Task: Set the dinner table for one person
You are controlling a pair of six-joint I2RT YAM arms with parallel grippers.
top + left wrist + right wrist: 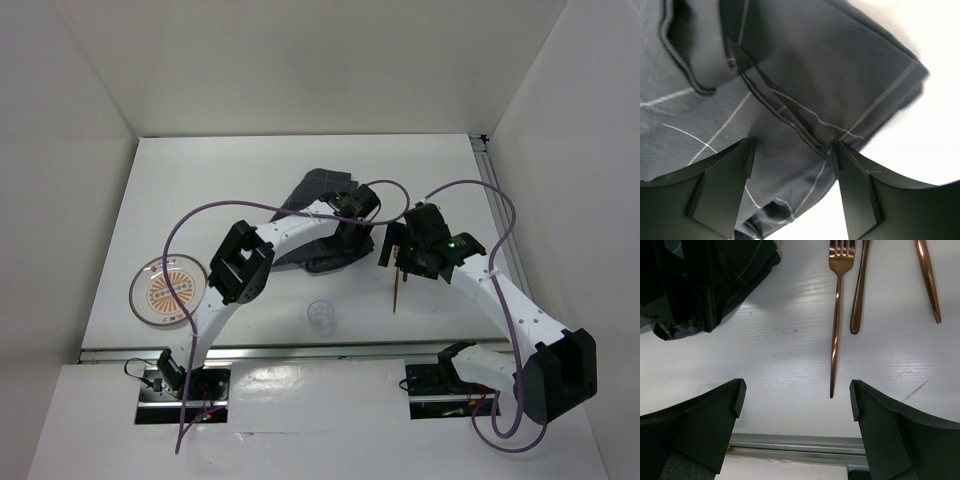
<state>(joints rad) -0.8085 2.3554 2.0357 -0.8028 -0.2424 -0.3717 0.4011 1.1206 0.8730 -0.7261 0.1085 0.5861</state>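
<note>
The dinner table (230, 190) is a plain white top with a metal rail along its near edge (790, 442). A crumpled dark grey checked cloth (318, 215) lies at its middle. My left gripper (347, 232) is open just above the cloth (790, 75), its jaws straddling a folded edge (791, 150). My right gripper (393, 255) is open and empty (797, 390) above the table. A copper fork (836, 315) lies between its jaws, with two more copper pieces (859, 290) to the right. The cutlery (400, 290) lies right of the cloth.
A clear glass (321, 315) stands near the front edge at the middle. A round plate with an orange pattern (168, 290) sits at the front left. White walls enclose the table. The cloth's corner (705, 285) shows left of the fork.
</note>
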